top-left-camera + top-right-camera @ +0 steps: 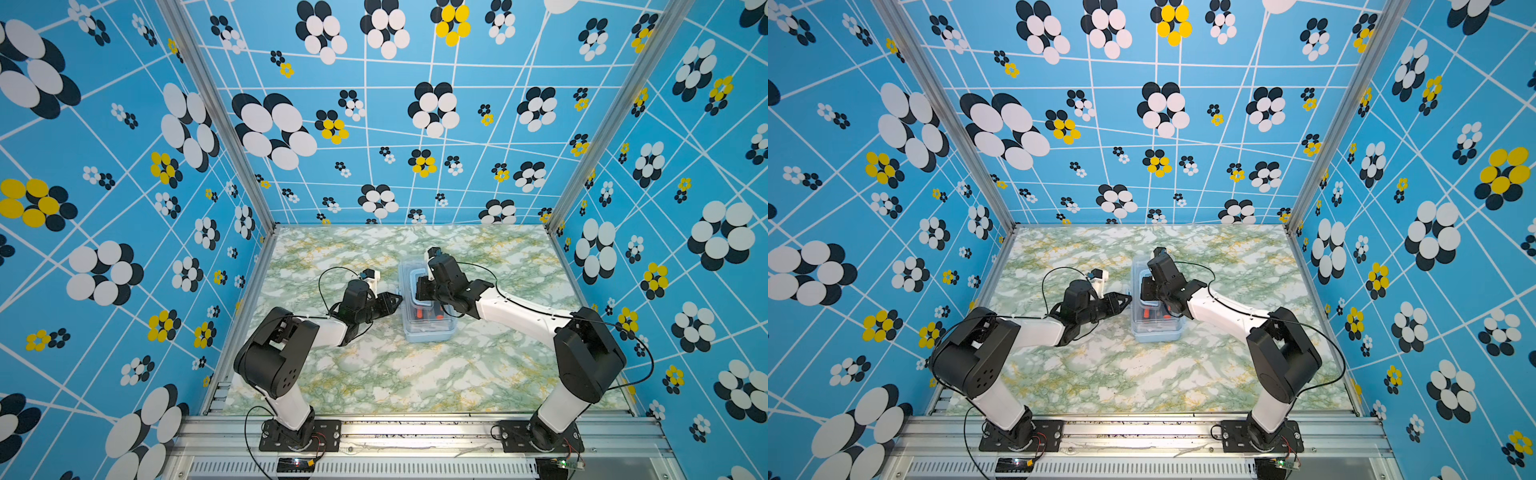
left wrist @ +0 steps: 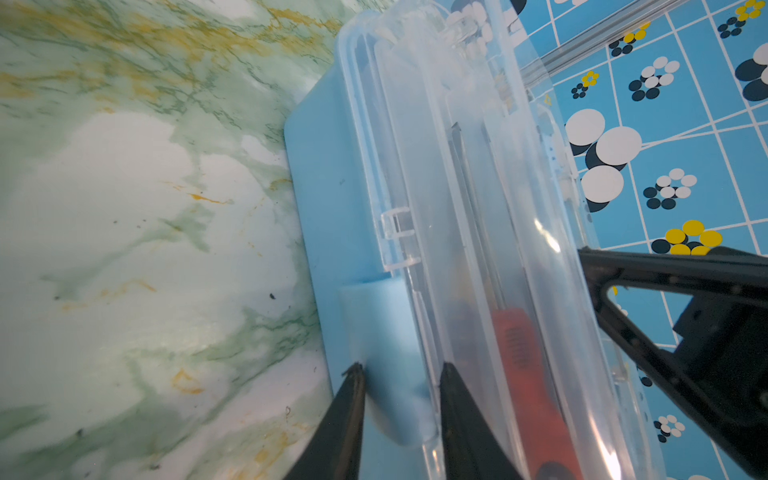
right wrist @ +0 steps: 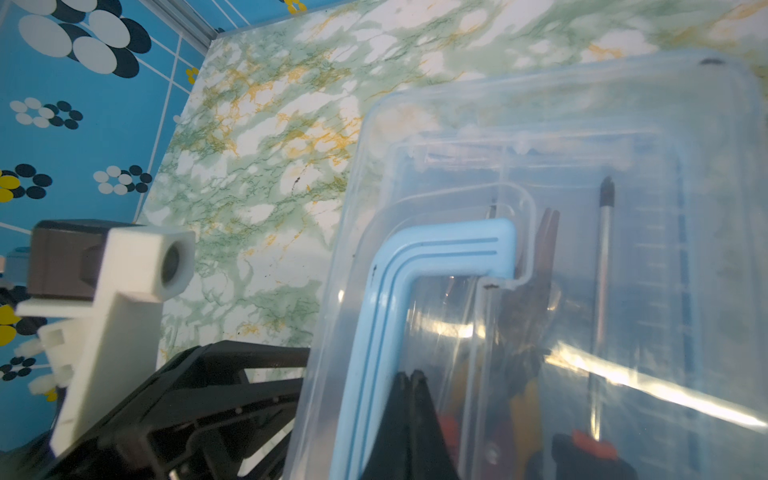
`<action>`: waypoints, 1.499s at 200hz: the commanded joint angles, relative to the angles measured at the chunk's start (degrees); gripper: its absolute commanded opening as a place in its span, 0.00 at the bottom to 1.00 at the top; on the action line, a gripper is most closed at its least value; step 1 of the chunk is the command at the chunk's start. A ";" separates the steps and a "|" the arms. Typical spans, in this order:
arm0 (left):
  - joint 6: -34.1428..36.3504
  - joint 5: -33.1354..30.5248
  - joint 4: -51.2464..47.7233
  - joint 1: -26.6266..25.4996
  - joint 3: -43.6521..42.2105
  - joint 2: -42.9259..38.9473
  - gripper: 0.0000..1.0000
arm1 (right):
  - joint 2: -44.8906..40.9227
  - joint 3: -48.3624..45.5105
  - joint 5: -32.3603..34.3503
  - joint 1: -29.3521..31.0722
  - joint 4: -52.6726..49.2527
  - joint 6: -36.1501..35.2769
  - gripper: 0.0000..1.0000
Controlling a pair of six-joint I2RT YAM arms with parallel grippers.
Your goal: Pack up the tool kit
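Note:
The tool kit point(image 1: 430, 330) point(image 1: 1156, 332), a light-blue box with its clear lid down, lies mid-table in both top views. Orange-black screwdrivers point(image 1: 424, 310) point(image 2: 519, 353) and yellow-handled pliers point(image 3: 524, 409) show through the lid. My left gripper point(image 1: 398, 300) point(image 2: 401, 374) is at the box's left side. Its jaws are closing around the blue side latch point(image 2: 382, 328), one finger by the latch's outer face and one by the lid rim. My right gripper point(image 1: 420, 296) point(image 3: 410, 376) is shut with nothing between its fingers, tips down on the lid beside the blue handle point(image 3: 415, 257).
The marble-patterned table point(image 1: 374, 374) is walled by blue flowered panels at the left, back and right. Both arm bases point(image 1: 299, 434) sit on the aluminium rail at the front edge. The left wrist camera mount point(image 3: 124, 270) hangs close to the box.

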 commanded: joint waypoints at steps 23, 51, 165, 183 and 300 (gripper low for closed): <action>-2.16 0.15 1.20 2.39 -0.01 2.33 0.32 | 2.99 -0.35 -2.35 0.86 -3.86 -0.99 0.00; -2.03 0.32 0.86 2.95 0.44 2.49 0.32 | 3.16 -0.38 -2.26 0.90 -3.86 -0.88 0.00; -2.11 1.12 -0.12 3.21 2.05 4.72 0.20 | 3.73 0.28 -1.29 0.86 -4.58 -1.21 0.00; -2.37 1.42 0.33 3.24 2.04 4.08 0.12 | 3.52 0.16 -1.18 0.90 -4.56 -1.21 0.00; -0.32 0.54 -7.91 1.51 4.82 -5.21 0.18 | 3.56 0.31 -1.73 0.86 -4.12 -1.11 0.00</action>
